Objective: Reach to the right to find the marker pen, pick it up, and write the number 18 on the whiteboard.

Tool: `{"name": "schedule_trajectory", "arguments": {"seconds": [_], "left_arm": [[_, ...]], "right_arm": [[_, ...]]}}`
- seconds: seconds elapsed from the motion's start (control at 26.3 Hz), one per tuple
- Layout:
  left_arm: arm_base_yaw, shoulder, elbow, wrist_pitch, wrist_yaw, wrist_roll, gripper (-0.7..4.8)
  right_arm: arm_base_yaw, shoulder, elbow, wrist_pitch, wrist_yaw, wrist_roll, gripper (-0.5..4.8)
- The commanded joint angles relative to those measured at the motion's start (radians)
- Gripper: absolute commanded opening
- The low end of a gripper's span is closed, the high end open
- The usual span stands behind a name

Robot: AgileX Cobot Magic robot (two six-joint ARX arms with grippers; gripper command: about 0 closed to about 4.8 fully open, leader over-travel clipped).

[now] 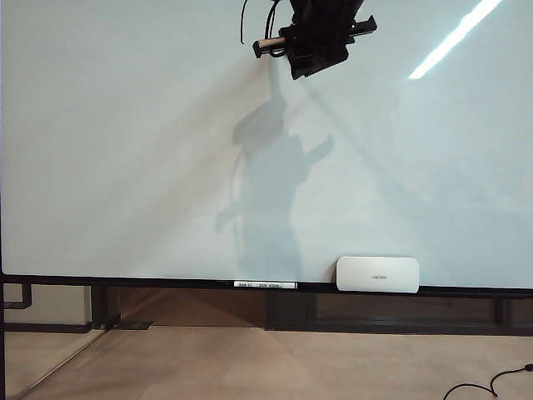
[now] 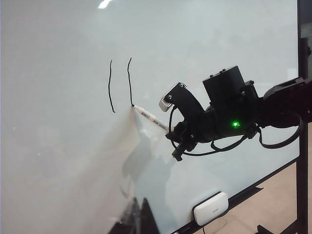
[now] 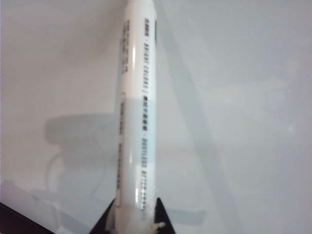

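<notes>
Right pincer (image 2: pixel 176 139): clamping the marker pen (image 2: pixel 152 118), tip touching the whiteboard (image 2: pixel 58 161).
Left pincer: lying outside every view.
Strokes (image 2: pixel 120 84): two black vertical lines standing beside the tip.
Eraser (image 1: pixel 377 274): sitting on the ledge.

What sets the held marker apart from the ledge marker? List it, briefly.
The held marker is clamped in the right hand, high up; the ledge marker lies free beside the eraser. The held marker slants, tip on the board at the end of a stroke; the ledge marker lies level. Both are white with dark print. The left hand, back from the board, touches neither.
</notes>
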Motion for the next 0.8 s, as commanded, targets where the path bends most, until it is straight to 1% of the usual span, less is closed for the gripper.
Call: {"name": "schedule_trajectory", "arguments": {"seconds": [0.04,0.19,0.3,0.49,0.65,0.8], "left_arm": [[-0.001,0.001,0.005,0.006,0.001,0.001,-0.05],[-0.001,0.001,0.005,0.006,0.001,0.001,-0.05],[-0.001,0.001,0.005,0.006,0.001,0.001,-0.05],[-0.001,0.001,0.005,0.006,0.001,0.0,-0.05],[-0.001,0.001,0.005,0.006,0.001,0.0,-0.05],[-0.001,0.003,0.005,0.006,0.0,0.0,-0.05]], "right_arm": [[0.018,-0.04,0.003,0.027,0.018,0.002,-0.03],[0.047,-0.101,0.004,0.128,0.014,-0.046,-0.03],[0.041,-0.105,0.007,0.222,0.014,-0.096,-0.03],[0.006,-0.105,0.01,0.233,0.009,-0.109,-0.03],[-0.024,-0.105,0.01,0.233,-0.036,-0.108,-0.03],[-0.024,-0.104,0.01,0.233,-0.058,-0.108,-0.03]]}}
